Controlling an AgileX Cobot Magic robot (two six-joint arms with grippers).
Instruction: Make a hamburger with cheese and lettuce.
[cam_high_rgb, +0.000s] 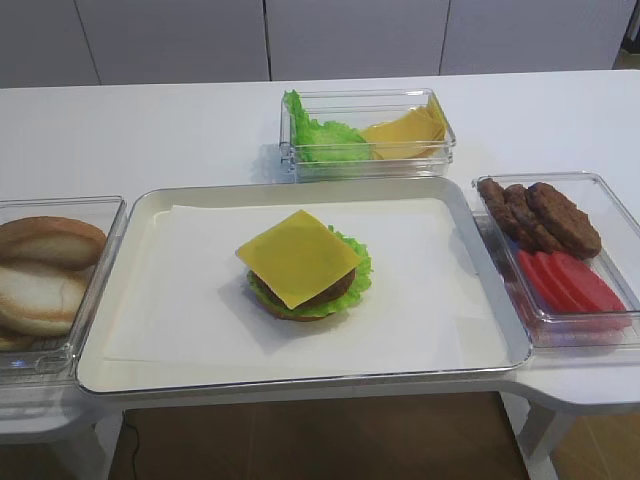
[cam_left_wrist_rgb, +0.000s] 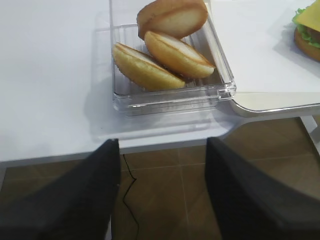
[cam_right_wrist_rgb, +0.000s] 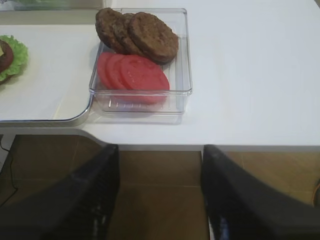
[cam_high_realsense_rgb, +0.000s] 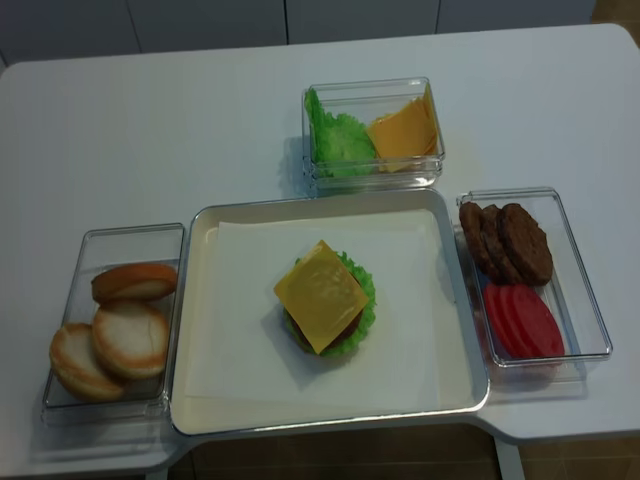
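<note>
The hamburger (cam_high_rgb: 330, 293) sits in the middle of the paper-lined tray (cam_high_rgb: 150, 375): bun base, green lettuce (cam_high_rgb: 356, 262) fringe and brown patty. A square yellow cheese slice (cam_high_rgb: 297, 257) lies flat on top of it; it also shows in the realsense view (cam_high_realsense_rgb: 321, 295). The stack's edge shows in the right wrist view (cam_right_wrist_rgb: 10, 56) and the left wrist view (cam_left_wrist_rgb: 306, 31). Neither gripper shows in the exterior views. My right gripper (cam_right_wrist_rgb: 160, 192) is open and empty above the table's front edge. My left gripper (cam_left_wrist_rgb: 162, 187) is open and empty above the front edge.
A clear box of bun halves (cam_high_rgb: 45, 275) stands left of the tray. A clear box with brown patties (cam_high_rgb: 545, 215) and red tomato slices (cam_high_rgb: 570, 283) stands right. A clear box of lettuce leaves (cam_high_rgb: 320, 135) and yellow cheese slices (cam_high_rgb: 405, 132) stands behind the tray.
</note>
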